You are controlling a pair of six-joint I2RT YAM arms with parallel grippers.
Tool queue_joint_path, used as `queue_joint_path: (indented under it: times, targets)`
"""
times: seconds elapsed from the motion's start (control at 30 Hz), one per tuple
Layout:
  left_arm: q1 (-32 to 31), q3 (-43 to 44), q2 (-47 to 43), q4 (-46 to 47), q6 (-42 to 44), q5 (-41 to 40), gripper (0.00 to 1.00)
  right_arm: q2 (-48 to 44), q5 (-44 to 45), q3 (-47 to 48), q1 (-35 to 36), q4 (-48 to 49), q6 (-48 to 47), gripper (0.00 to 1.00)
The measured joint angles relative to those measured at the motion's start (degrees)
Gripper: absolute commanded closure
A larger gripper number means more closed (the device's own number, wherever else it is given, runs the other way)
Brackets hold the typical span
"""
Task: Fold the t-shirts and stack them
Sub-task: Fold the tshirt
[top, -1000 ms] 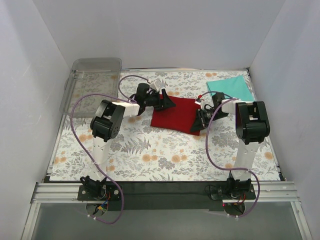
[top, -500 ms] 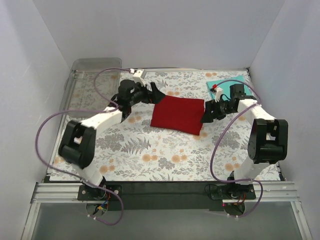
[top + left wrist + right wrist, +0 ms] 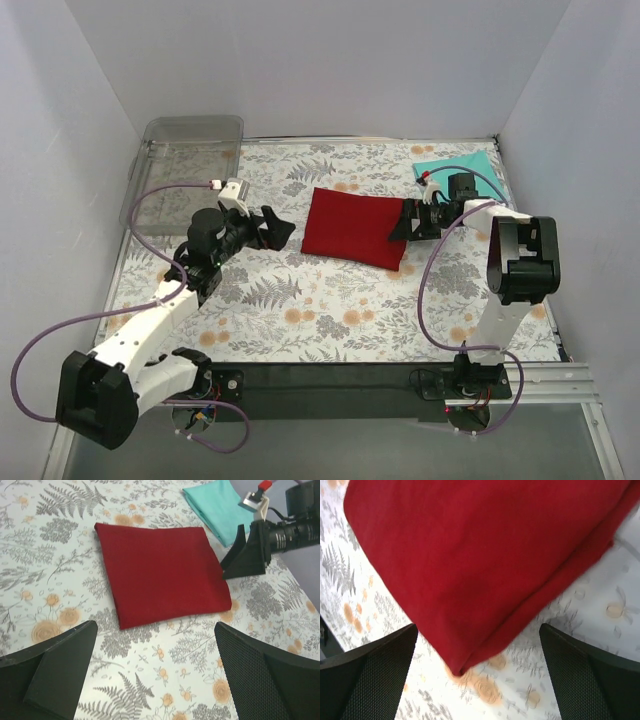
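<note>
Since the folded red shirt [image 3: 355, 228] looks soft, light and floppy, its thick right edge seems the safest hold; left gripper [image 3: 274, 231] and right gripper [image 3: 404, 222] both gape, empty.

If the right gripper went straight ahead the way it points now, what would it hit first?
Most likely the folded red shirt; its edge lies directly ahead of the open right gripper, though the height is unclear.

Free mat [image 3: 300, 310] around dark red shirt [image 3: 355, 228]
</note>
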Motion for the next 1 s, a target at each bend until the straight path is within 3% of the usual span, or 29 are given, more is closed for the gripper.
queue_joint_path:
  times: [0.27,0.4,0.93,1.0]
  targets:
    - [0.04,-2.34,-10.93,-7.78,-0.09,-1.86,0.02,4.11,-1.86,3.13,1.38,4.70,6.23,0.16]
    - [0.04,-3.21,-14.19,-9.27,-0.61,-2.84,0.02,4.72,-1.40,3.13,2.21,6.36,8.59,0.26]
    - [0.07,-5.01,-16.44,-12.37,-3.23,-3.93,0.02,10.64,-3.58,6.58,3.72,10.60,15.91,0.52]
    - [0.07,-5.01,-16.44,-12.44,-3.43,-3.93,0.03,11.32,-3.41,7.15,4.15,10.75,16.37,0.60]
